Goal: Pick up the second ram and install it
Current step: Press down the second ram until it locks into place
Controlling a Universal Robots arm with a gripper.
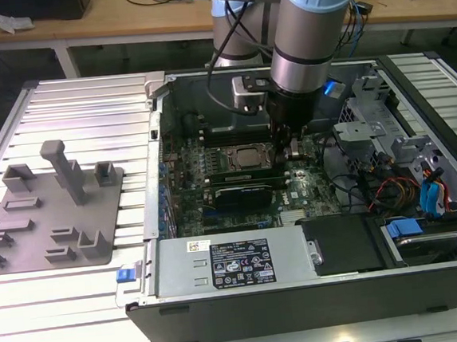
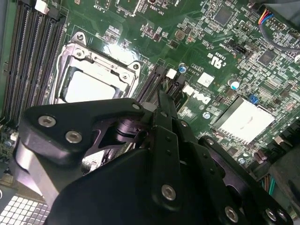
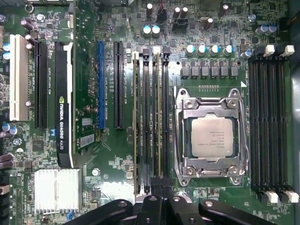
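End effector (image 3: pixel 157 185) low over the slots (image 3: pixel 152 122) beside the CPU (image 3: pixel 212 137), pressed together on the second ram (image 3: pixel 159 117), which stands in its slot; full seating unconfirmed.

- A white, ribbed metal bench (image 1: pixel 79 112) carries everything.
- A grey plastic fixture plate (image 1: pixel 52 214) with upright blocks and a tall post lies flat towards the bench edge on the exterior view's left.
- An open black computer case (image 1: pixel 319 291), green motherboard exposed, lies just beside the plate, reaching the bench's near edge.
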